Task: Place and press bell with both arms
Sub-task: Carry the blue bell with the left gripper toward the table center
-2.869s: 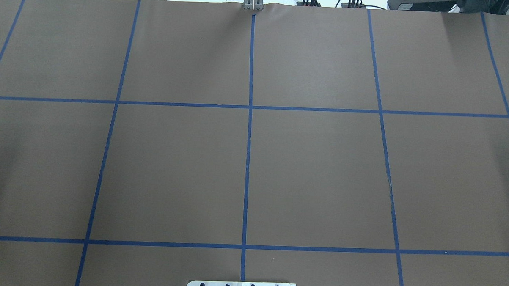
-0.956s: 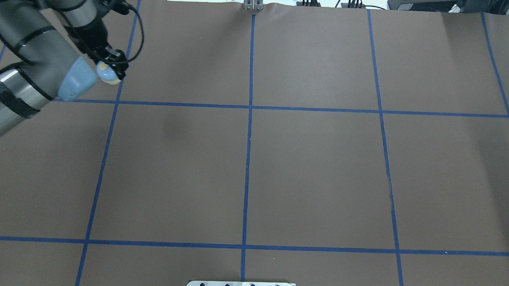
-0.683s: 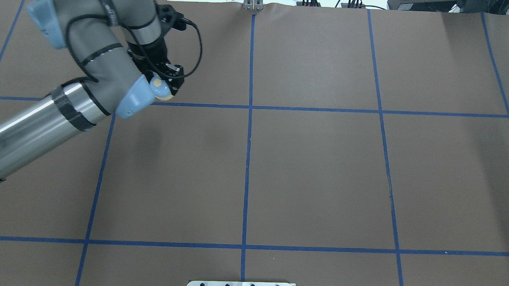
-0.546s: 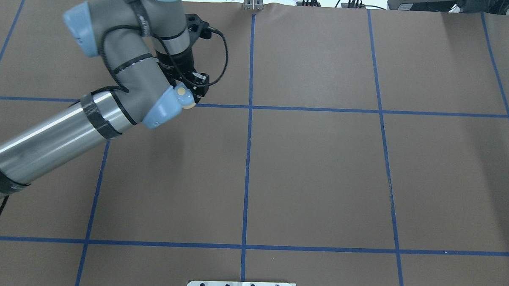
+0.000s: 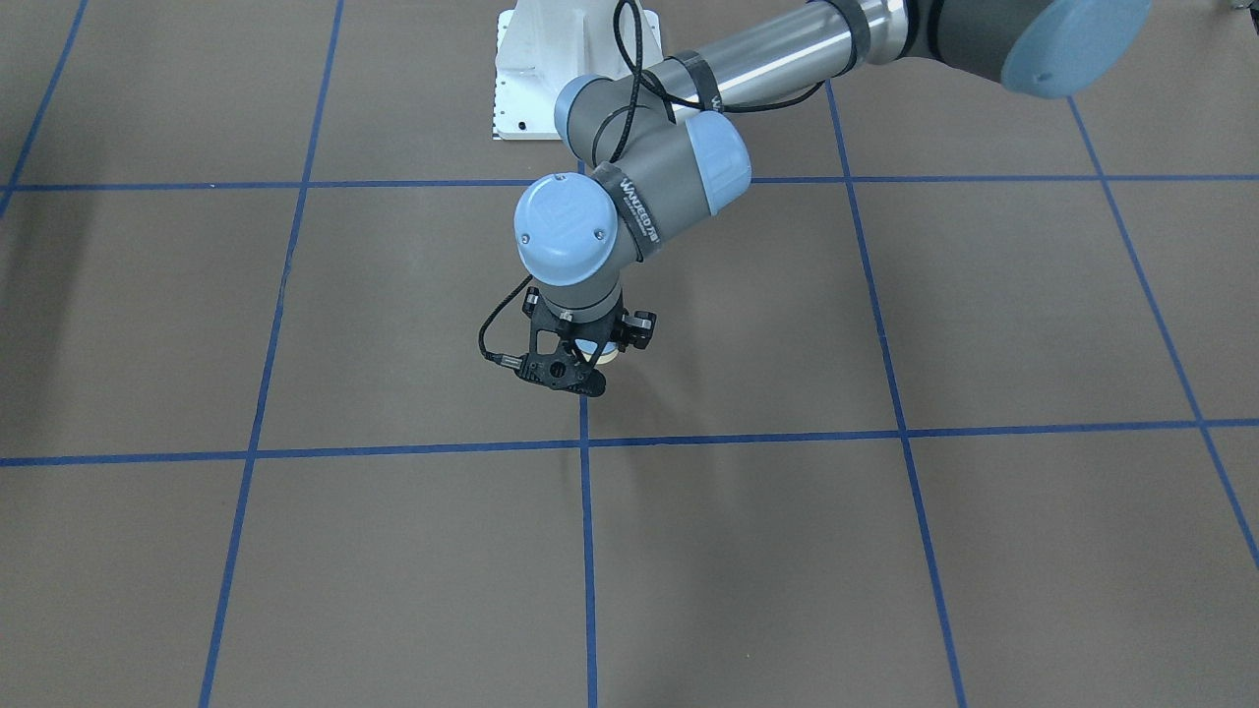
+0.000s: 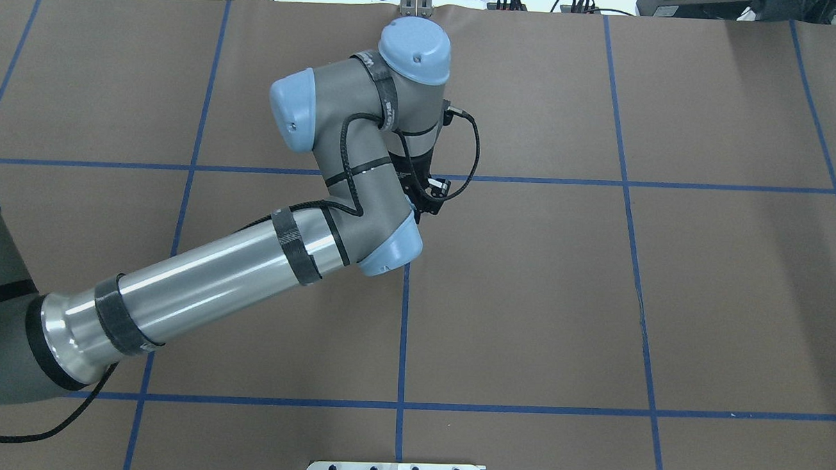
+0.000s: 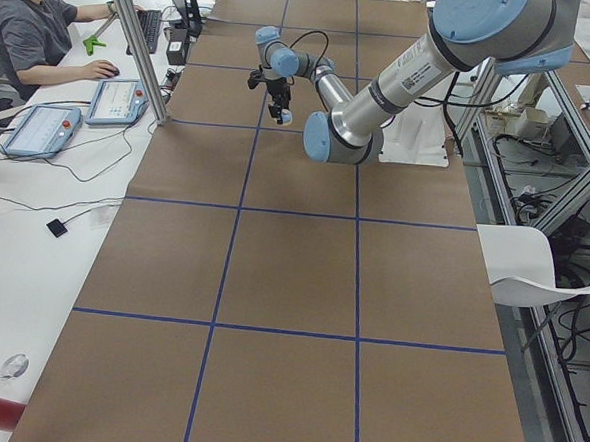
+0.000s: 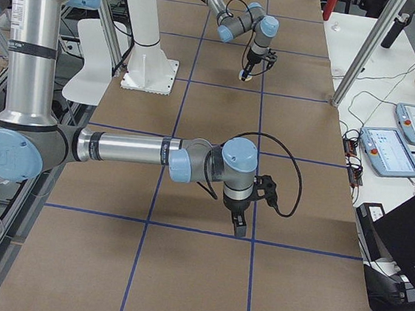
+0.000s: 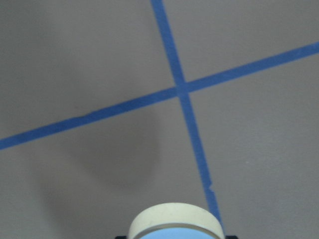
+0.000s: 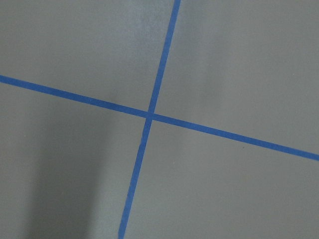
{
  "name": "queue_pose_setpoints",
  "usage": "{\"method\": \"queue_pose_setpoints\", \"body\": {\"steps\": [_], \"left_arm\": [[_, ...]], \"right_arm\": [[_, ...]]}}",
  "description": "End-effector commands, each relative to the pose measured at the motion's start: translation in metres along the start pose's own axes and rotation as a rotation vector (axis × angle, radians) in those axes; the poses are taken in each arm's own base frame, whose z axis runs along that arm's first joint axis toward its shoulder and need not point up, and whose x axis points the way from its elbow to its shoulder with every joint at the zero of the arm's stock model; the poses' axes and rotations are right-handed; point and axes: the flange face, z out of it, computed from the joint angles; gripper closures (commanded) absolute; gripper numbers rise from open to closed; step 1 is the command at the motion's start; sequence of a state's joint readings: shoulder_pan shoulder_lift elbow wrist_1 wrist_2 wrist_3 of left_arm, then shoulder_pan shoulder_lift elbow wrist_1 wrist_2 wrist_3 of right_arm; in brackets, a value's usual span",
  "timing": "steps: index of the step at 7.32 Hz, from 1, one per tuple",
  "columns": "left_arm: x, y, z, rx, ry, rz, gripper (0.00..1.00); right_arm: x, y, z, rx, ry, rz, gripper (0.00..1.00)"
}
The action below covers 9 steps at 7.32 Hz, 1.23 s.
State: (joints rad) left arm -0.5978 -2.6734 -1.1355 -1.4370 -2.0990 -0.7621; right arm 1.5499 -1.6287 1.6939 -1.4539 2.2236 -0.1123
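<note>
My left gripper hangs over the table's middle, just on the robot's side of the centre tape crossing. It is shut on the bell, whose cream base ring and light blue dome show at the bottom of the left wrist view. The bell is held a little above the paper and casts a shadow. In the overhead view the wrist hides it. My right gripper shows only in the exterior right view, over a tape crossing near the table's right end. I cannot tell if it is open or shut.
Brown paper with a blue tape grid covers the table. The white pedestal base stands at the robot's edge. A metal post stands at the far edge. An operator sits at a side desk with tablets.
My left arm has swung in from the table's left to the middle, with the bell in its gripper the whole way. At first no arm was in the overhead view.
</note>
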Motion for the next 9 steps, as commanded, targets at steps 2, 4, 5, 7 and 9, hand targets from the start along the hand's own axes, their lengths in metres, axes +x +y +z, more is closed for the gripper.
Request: {"method": "queue_pose_setpoints", "body": {"steps": [2,4,5,7,9], "left_arm": [[0.030,0.006,0.030,-0.033,-0.019,-0.002,0.93],[0.021,0.001,0.034,-0.026,-0.035,-0.007,0.86],[0.020,0.000,0.034,-0.020,-0.040,-0.004,0.84],[0.020,0.000,0.037,-0.014,-0.035,0.007,0.67],[0.012,0.000,0.047,-0.009,-0.030,0.011,0.49]], "right_arm": [[-0.005,-0.001,0.005,-0.001,-0.076,0.028,0.00],[-0.005,-0.001,0.005,0.002,-0.076,0.024,0.00],[-0.005,0.000,0.005,0.003,-0.076,0.023,0.00],[-0.004,0.001,0.006,0.001,-0.077,0.025,0.00],[-0.003,0.004,0.008,-0.003,-0.074,0.026,0.00]]}}
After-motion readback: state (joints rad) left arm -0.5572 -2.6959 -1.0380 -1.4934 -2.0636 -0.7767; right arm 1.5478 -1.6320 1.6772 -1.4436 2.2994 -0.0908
